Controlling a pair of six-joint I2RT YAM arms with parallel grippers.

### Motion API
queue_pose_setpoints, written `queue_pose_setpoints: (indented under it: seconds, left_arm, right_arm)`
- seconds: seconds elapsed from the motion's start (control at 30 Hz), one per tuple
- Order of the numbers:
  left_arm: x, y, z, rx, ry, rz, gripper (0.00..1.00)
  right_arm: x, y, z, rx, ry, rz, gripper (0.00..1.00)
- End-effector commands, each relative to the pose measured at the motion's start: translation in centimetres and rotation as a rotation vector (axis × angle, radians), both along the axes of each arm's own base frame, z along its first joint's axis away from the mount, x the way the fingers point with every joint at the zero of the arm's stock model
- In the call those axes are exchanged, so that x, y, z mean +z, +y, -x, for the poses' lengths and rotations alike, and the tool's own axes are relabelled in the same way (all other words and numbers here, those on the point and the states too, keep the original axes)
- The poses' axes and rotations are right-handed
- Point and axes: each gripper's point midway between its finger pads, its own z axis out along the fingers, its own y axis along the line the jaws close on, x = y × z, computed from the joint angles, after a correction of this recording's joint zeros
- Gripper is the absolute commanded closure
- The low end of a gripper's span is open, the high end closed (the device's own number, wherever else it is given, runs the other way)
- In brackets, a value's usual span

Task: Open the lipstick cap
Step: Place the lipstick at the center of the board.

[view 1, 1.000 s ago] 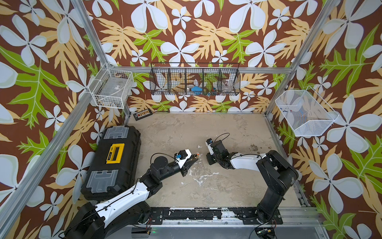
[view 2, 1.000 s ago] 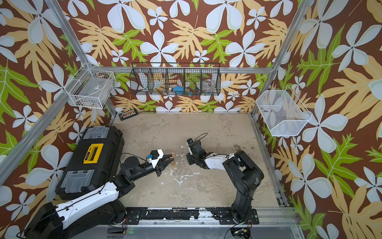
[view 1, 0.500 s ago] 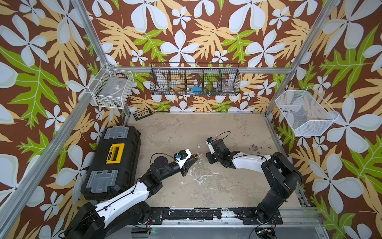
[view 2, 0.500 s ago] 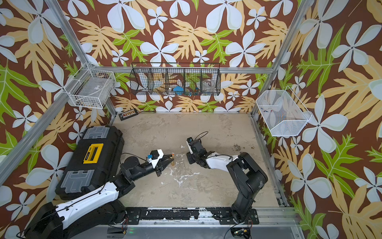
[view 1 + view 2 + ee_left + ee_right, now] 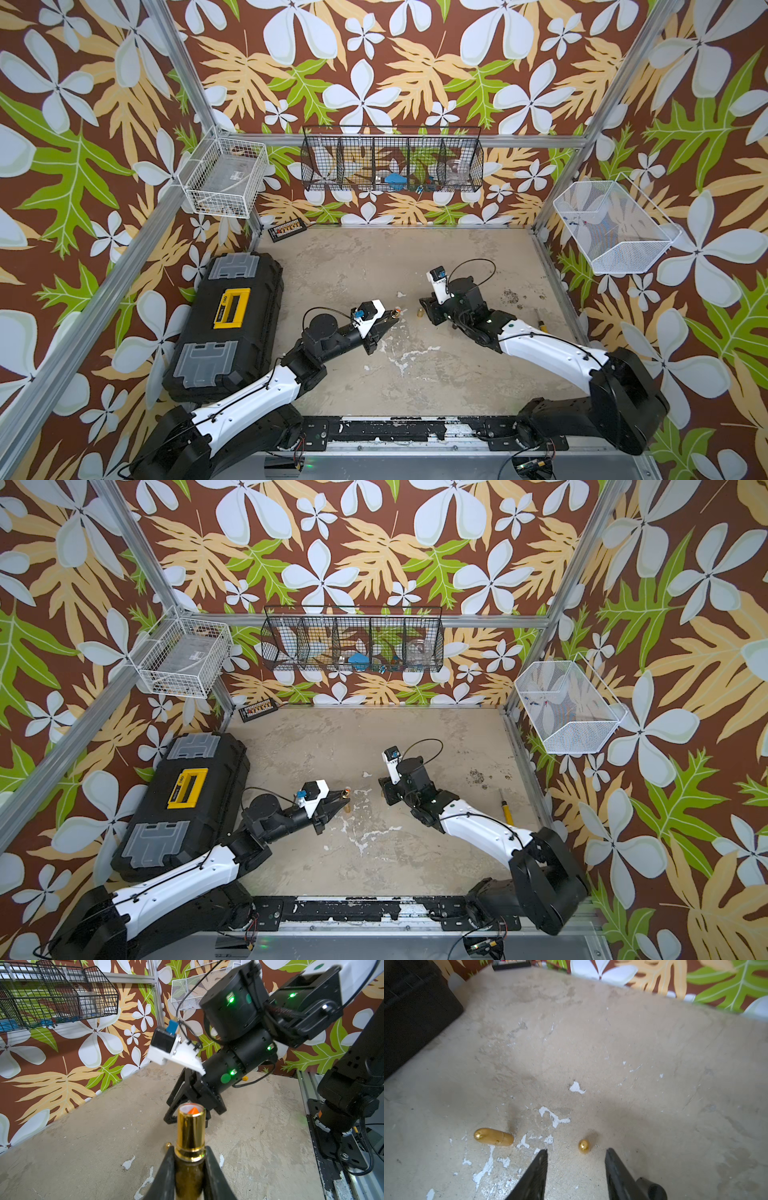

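Note:
My left gripper (image 5: 190,1150) is shut on the gold lipstick (image 5: 190,1126), high over the middle of the floor. The tube is uncapped and its orange tip shows at the open end. In both top views the left gripper (image 5: 390,319) points right, toward my right gripper (image 5: 428,309). The right gripper (image 5: 576,1150) is open and empty, well above the floor. The small gold cap (image 5: 584,1146) lies free on the floor just ahead of its fingertips, also in a top view (image 5: 420,311). A longer gold capsule (image 5: 493,1136) lies on the floor beside it.
A black and yellow toolbox (image 5: 232,316) fills the floor's left side. A yellow-handled tool (image 5: 541,326) lies near the right rail. Wire baskets hang on the left (image 5: 226,183), back (image 5: 390,166) and right (image 5: 615,228) walls. A small terminal strip (image 5: 287,227) sits at the back.
My right gripper's jaws have opened and the cap now lies loose on the floor in front of them. The right arm's elbow has shifted right. The left arm has kept still.

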Motion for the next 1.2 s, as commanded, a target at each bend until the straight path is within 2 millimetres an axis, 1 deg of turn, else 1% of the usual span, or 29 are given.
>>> queue_pose_setpoints:
  seconds: [0.0, 0.1, 0.2, 0.27, 0.4, 0.5, 0.67, 0.87, 1.0, 1.17]
  left_arm:
    - [0.9, -0.2, 0.2, -0.015, -0.019, 0.028, 0.86]
    - [0.9, -0.2, 0.2, -0.020, -0.016, 0.033, 0.86]
    - [0.8, -0.3, 0.3, -0.027, -0.015, 0.036, 0.86]
    - [0.8, -0.4, 0.5, -0.038, -0.017, 0.034, 0.86]
    - [0.6, -0.6, 0.8, -0.064, -0.044, 0.016, 0.85]
    - [0.4, -0.7, 1.0, -0.074, -0.058, 0.006, 0.86]
    - [0.2, -0.7, 1.4, -0.092, -0.081, -0.003, 0.87]
    - [0.1, -0.7, 1.6, -0.103, -0.093, -0.009, 0.87]
    - [0.2, -0.7, 1.5, -0.097, -0.100, -0.005, 0.87]
    - [0.3, -0.7, 1.6, -0.100, -0.102, -0.002, 0.86]
  right_arm:
    - [3.6, 0.4, 1.0, 0.075, -0.108, -0.044, 0.54]
    - [7.5, 1.5, 3.5, 0.228, -0.237, -0.122, 0.55]
    - [10.8, 2.8, 6.8, 0.408, -0.342, -0.205, 0.55]
    - [12.4, 3.6, 8.8, 0.517, -0.379, -0.260, 0.55]
    - [14.1, 5.0, 11.0, 0.647, -0.376, -0.319, 0.55]
    - [14.1, 6.5, 12.0, 0.717, -0.348, -0.312, 0.55]
    - [13.0, 8.2, 12.4, 0.770, -0.303, -0.266, 0.55]
    - [11.9, 8.6, 12.1, 0.772, -0.271, -0.242, 0.53]
    - [11.1, 9.1, 12.6, 0.803, -0.230, -0.241, 0.52]
    - [10.4, 9.5, 12.8, 0.820, -0.199, -0.224, 0.55]
